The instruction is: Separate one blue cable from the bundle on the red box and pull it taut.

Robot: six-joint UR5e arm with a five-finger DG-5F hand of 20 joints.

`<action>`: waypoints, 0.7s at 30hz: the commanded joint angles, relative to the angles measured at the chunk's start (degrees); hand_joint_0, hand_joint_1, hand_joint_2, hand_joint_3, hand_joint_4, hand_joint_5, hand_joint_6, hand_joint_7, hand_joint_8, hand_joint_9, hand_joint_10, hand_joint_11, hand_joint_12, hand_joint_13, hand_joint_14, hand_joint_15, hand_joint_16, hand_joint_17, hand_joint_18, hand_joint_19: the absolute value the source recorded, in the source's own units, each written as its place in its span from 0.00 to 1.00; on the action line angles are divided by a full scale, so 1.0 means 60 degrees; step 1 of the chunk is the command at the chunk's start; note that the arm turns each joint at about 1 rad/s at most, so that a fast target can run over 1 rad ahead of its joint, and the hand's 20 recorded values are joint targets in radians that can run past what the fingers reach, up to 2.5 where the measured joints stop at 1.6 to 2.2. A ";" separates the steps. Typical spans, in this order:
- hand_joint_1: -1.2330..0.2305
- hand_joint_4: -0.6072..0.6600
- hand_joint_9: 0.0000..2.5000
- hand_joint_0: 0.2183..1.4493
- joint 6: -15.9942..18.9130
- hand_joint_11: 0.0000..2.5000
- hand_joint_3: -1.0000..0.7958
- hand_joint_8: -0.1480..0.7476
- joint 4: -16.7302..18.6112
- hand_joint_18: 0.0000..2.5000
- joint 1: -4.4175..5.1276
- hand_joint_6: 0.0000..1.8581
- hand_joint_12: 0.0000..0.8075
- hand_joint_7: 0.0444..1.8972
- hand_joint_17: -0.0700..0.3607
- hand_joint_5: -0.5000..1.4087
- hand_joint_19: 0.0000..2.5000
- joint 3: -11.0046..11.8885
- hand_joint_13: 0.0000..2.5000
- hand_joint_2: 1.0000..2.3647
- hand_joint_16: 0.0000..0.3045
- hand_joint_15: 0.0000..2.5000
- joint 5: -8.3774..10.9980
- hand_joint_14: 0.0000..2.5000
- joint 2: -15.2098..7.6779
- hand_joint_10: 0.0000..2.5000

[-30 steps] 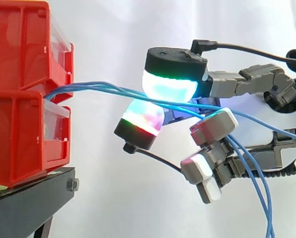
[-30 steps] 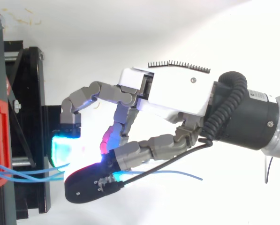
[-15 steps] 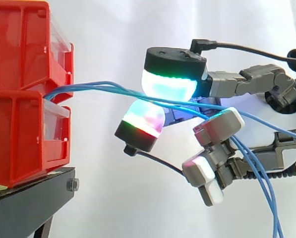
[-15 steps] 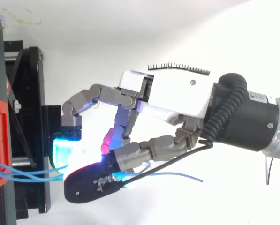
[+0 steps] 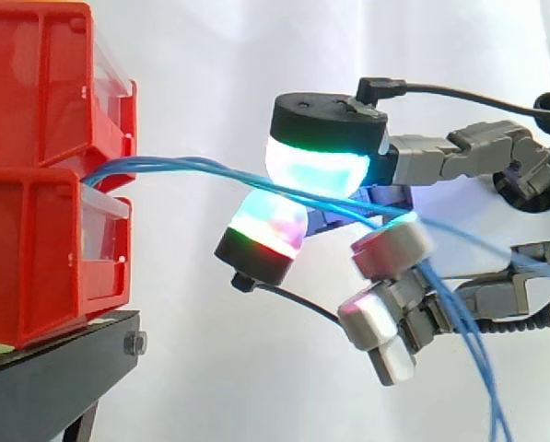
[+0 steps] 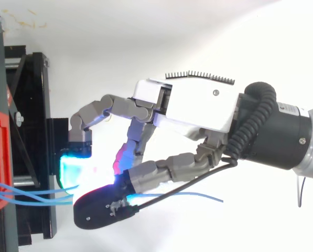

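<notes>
Curled hand (image 6: 193, 105) with blue cables (image 5: 182, 164) passing in front of glowing pads (image 5: 316, 170), just off front edge of red bins (image 5: 44, 184), cables not gripped.

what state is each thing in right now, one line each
hand, fingers curled, two glowing pads behind the blue cables
blue cables, bunched together, curved rather than taut, far ends hanging down past the hand
red bins, stacked upright, cables coming out between them
black stand, under the bins, carrying them
</notes>
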 commanded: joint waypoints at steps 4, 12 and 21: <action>0.30 0.49 0.50 0.29 -0.0029 0.19 0.46 0.52 -0.0319 0.42 0.0011 0.47 0.54 0.59 0.41 0.22 0.16 0.0009 0.44 0.01 0.15 0.16 0.0003 0.00 0.0103 0.00; 0.30 0.50 0.47 0.29 -0.0293 0.20 0.46 0.54 -0.1609 0.42 0.0026 0.47 0.57 0.59 0.42 0.22 0.16 0.0009 0.44 0.01 0.16 0.18 0.0193 0.01 0.0425 0.00; 0.30 0.52 0.48 0.29 -0.0410 0.23 0.47 0.55 -0.1945 0.41 0.0084 0.47 0.56 0.60 0.41 0.22 0.17 0.0009 0.44 0.01 0.16 0.20 0.0603 0.01 0.0630 0.00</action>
